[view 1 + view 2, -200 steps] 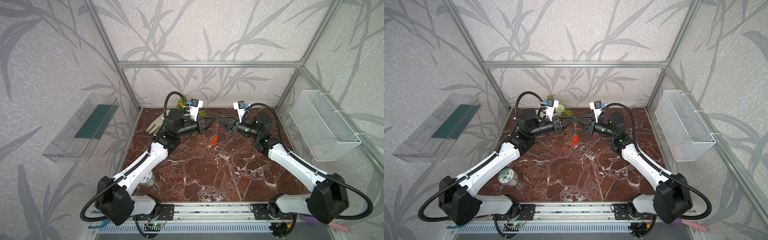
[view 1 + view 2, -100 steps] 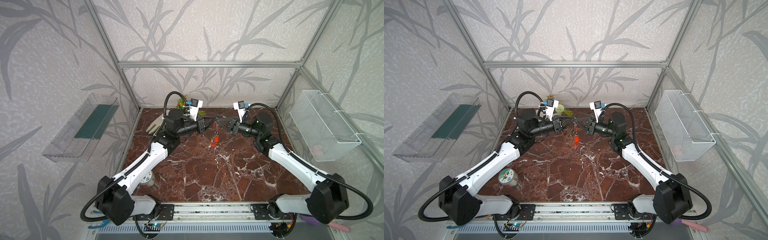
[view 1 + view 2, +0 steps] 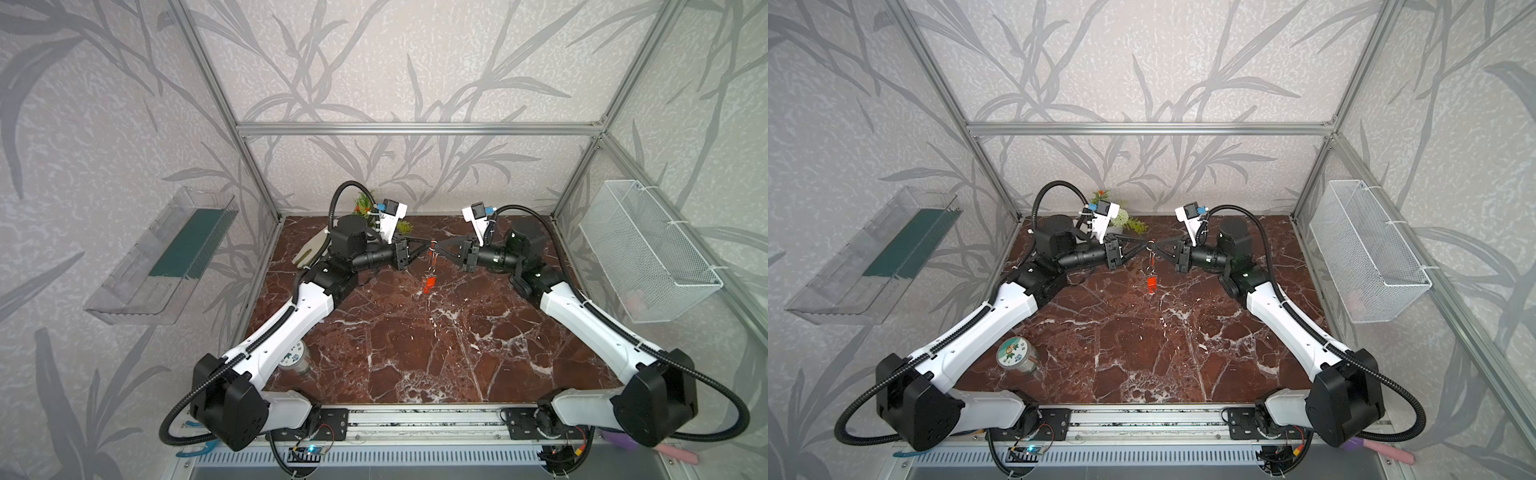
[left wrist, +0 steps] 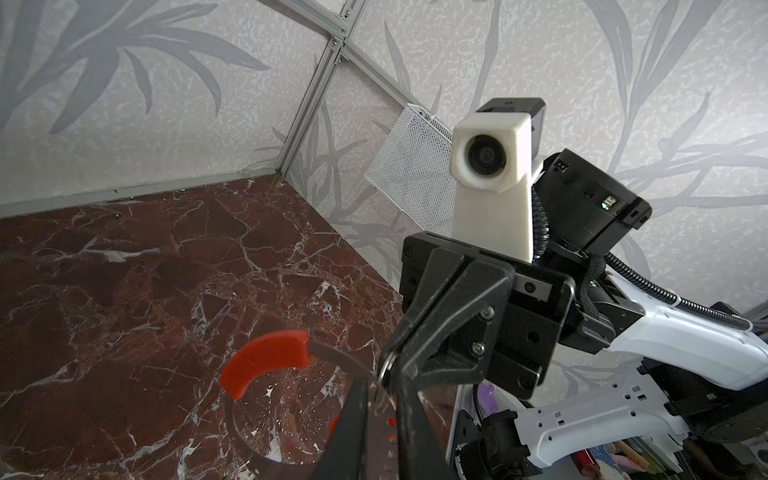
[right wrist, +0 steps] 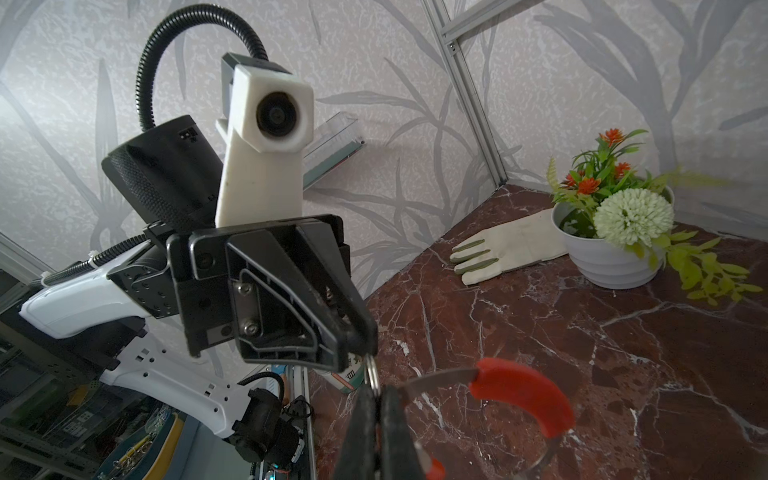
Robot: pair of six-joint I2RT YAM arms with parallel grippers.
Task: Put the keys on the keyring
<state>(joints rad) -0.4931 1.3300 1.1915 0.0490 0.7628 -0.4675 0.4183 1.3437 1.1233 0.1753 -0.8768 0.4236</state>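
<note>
Nearest the front edge, a small round tin [image 3: 1016, 356] stands on the marble table [image 3: 415, 353] beside the left arm. Farther back, above the table, the two grippers meet tip to tip. The right gripper [image 5: 375, 394] has its fingers pressed together on a small ring [image 5: 371, 374]. The left gripper [image 4: 380, 395] has its fingers slightly parted, and the bare grey end of the keyring [image 4: 266, 359] runs into that gap beside the small ring; whether they touch it is unclear. The hoop curves away to one side of both pairs of fingers. The keys [image 3: 1151, 283] dangle under the meeting point. Behind lie a glove [image 5: 498, 249] and a potted plant [image 5: 611, 249]. Compared with a second ago, arms and keys sit almost where they were
</note>
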